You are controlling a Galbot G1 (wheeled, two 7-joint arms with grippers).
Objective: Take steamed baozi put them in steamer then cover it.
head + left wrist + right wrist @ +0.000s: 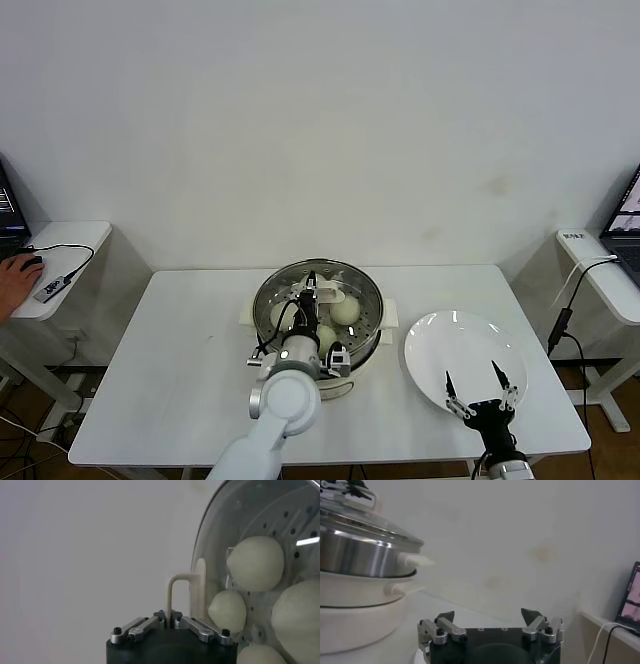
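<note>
The steel steamer (368, 318) stands on its cream base at the table's middle, and shows from the side in the right wrist view (360, 555). The glass cover (352, 284) lies over it, its rim on the pot (375, 526). My left gripper (310, 290) is above the pot's centre, shut on the cover's cream handle (172, 591). Through the glass (250, 525) I see several steamed baozi (255, 562) on the perforated tray; in the head view one bun (345, 310) is right of the handle. My right gripper (478, 385) hangs open and empty over the plate, seen too in its wrist view (488, 617).
A white plate (460, 345) with nothing on it lies right of the steamer. Side tables stand at both ends, the left one with a hand on a mouse (20, 270), the right one with a laptop (628, 225) and a cable (565, 325).
</note>
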